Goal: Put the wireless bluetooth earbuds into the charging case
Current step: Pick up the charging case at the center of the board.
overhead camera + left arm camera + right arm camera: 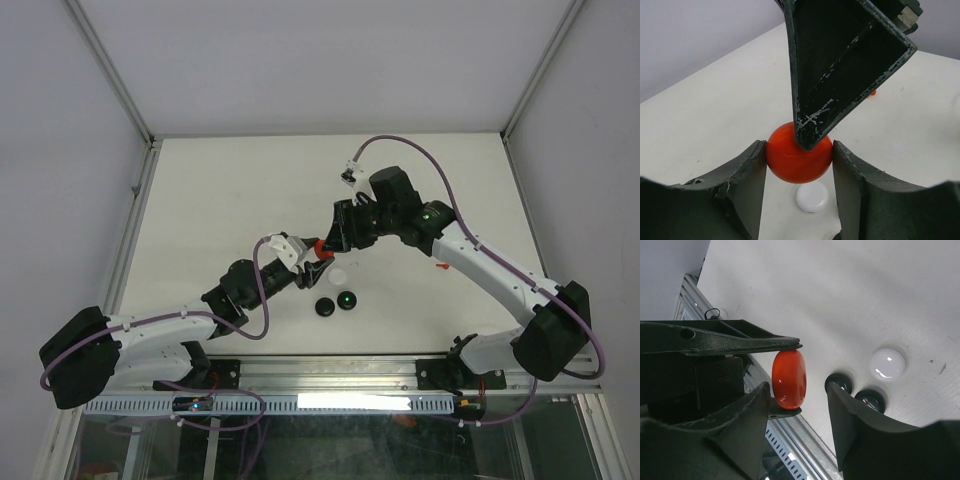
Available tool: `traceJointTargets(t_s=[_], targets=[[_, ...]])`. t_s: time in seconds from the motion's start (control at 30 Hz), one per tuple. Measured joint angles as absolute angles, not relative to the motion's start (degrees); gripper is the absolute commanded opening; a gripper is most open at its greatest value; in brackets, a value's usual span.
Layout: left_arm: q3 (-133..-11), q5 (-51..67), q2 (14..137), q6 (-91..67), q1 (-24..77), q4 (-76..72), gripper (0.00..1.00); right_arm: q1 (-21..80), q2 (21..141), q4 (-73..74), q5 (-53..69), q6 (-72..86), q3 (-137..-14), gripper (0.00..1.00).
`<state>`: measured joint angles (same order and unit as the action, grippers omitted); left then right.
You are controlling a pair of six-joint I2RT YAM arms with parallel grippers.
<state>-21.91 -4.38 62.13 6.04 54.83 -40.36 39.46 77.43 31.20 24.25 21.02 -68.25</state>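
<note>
Left gripper (799, 159) clenched on the red round case (788, 378), pads on opposite sides of its rim, case held on edge above the table (220, 200). Right gripper (800, 390) half open, fingers straddling the case. One tip sits at one flat face, contact unclear. Below lie a white disc (340, 277) and black discs (324, 307), close together. Small red piece (438, 266) lies beside the right arm, too small to identify.

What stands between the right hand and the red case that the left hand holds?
Nothing visible does. The left hand is shut on the red case; the right hand is open, with one finger right at the case.
</note>
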Motion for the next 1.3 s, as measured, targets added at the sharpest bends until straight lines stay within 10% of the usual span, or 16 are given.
traceJointTargets(t_s=[0.67,1.3], targets=[[-21.9,-3.3,65.4,7.7,54.8,-42.8,0.43,39.7,79.4,32.0,27.3,20.0,-68.2,0.25],[-19.9,8.7,54.0,4.6,53.5,-38.3,0.69,40.2,77.6,40.7,27.7,3.4,-71.1,0.11]])
